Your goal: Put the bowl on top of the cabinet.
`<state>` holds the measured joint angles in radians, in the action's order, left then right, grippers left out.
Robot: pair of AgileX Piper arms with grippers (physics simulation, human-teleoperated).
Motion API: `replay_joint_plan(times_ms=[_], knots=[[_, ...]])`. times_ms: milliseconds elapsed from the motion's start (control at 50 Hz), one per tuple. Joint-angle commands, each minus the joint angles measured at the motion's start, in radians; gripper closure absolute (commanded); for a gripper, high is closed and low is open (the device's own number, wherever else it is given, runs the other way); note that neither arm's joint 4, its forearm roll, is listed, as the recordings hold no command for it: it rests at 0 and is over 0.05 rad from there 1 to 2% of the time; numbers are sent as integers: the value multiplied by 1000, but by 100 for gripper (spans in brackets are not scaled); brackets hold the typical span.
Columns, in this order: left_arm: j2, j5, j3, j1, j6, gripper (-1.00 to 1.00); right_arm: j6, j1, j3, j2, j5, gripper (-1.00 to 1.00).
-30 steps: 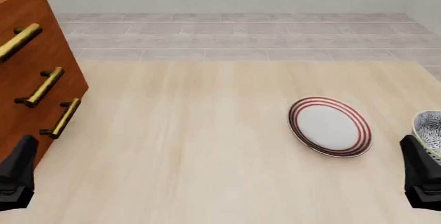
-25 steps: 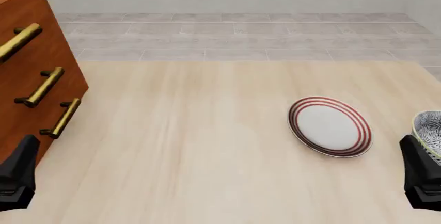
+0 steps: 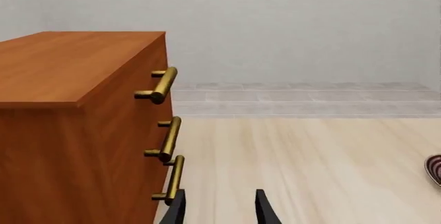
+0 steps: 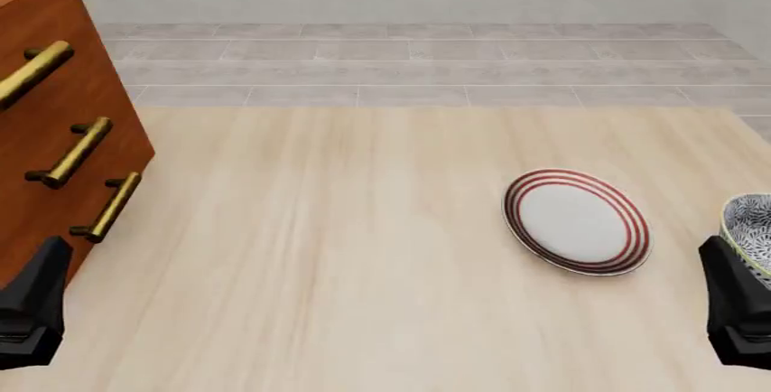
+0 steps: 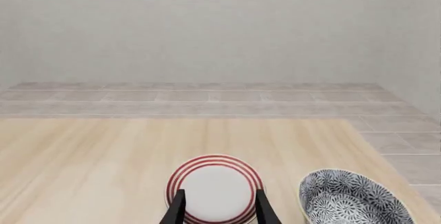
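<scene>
**Bowl sits off to the right claw's side, cabinet far across on the left**

Standing behind the two arms and looking forward over a pale wooden surface (image 4: 349,256). Nearest to me, at the bottom corners, are the two dark arm ends. The left claw (image 3: 219,208) hangs low at the near left, its two black fingers apart with nothing between them. The right claw (image 5: 219,208) hangs low at the near right, its fingers likewise apart and holding nothing.

Just beyond the right claw, and off to its right, rests the bowl (image 5: 355,198), round and deep, covered in a dense dark-blue-and-white floral pattern, sitting upright at the surface's right edge. It is not between the fingers: the claw points instead at a flat white plate with red rings (image 5: 215,189), which lies just left of the bowl, the two apart. The right arm is plainly the nearer one; the left is well apart from the bowl. Being round, the bowl offers no long axis, so its rim looks the likely place to grip, after a shift to the right.

Farther off at the far left stands the cabinet (image 3: 62,131), tall and reddish-brown, with three brass handles (image 3: 165,139); its flat top is bare. The bowl must travel the whole width of the surface to reach it.
</scene>
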<state>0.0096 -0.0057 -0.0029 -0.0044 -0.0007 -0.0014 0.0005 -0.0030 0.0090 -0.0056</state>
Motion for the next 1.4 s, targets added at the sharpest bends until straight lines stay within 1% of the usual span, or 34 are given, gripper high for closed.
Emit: replay_joint_plan(times_ms=[20,40,80,100,120,140,160,180,200,220,280,340,380,400,440,460,500,540,580,640,680,700,740,860,900,940,980,1040,1080,1120,1240,1400], knots=[[0,-1,0,3,1,-100,-22,8,-65,48,22,-100],[1,-2,0,3,1,-100,-15,5,-89,135,11,-100],[1,-2,0,3,1,-100,-32,20,-114,245,-2,-100],[1,-3,0,3,1,-100,-22,17,-125,255,6,-100],[1,-3,0,3,1,-100,-41,16,-144,297,15,-100],[1,-2,0,3,1,-100,-49,19,-154,336,19,-100],[1,-2,0,3,1,-100,-49,19,-154,337,19,-100],[0,-2,0,3,1,-100,-52,17,-180,346,49,-100],[1,-2,0,3,1,-100,-55,8,-187,360,57,-100],[0,-2,0,3,1,-100,-72,8,-200,376,76,-100],[1,-3,0,3,1,-100,-70,4,-229,384,120,-100],[3,-4,0,3,1,-100,-110,-13,-255,408,161,-100],[3,-5,1,3,1,-100,-113,-20,-281,397,200,-100],[4,-6,1,3,1,-100,-140,-29,-292,407,215,-100],[6,-7,1,3,1,-100,-145,-37,-319,406,252,-100],[6,-7,1,3,1,-100,-172,-47,-331,415,267,-100],[10,-9,1,3,0,-100,-209,-62,-353,432,302,-100],[8,-9,1,3,1,-100,-233,-77,-377,438,339,-100],[12,-11,1,3,0,-100,-244,-89,-395,448,371,-100],[11,-11,1,3,0,-100,-288,-113,-409,461,396,-100],[12,-11,1,3,0,-100,-303,-124,-413,472,407,-100],[12,-11,1,3,-1,-100,-327,-138,-413,483,411,-100],[10,-10,1,3,0,-100,-338,-151,-418,495,424,-100],[11,-10,1,3,0,-100,-381,-197,-435,530,434,-100],[11,-10,1,3,-1,-100,-383,-207,-439,542,431,-100],[12,-11,1,3,0,-100,-408,-221,-435,557,423,-100],[12,-11,1,3,0,-100,-403,-223,-435,568,418,-100],[13,-11,1,3,0,-100,-424,-241,-426,603,392,-100],[11,-10,1,3,0,-100,-424,-247,-425,623,380,-100],[11,-10,1,3,0,-100,-438,-254,-420,644,363,-100],[9,-8,1,3,0,-100,-442,-263,-419,691,327,-100],[4,-3,0,3,0,-100,-472,-278,-405,769,264,-100]])
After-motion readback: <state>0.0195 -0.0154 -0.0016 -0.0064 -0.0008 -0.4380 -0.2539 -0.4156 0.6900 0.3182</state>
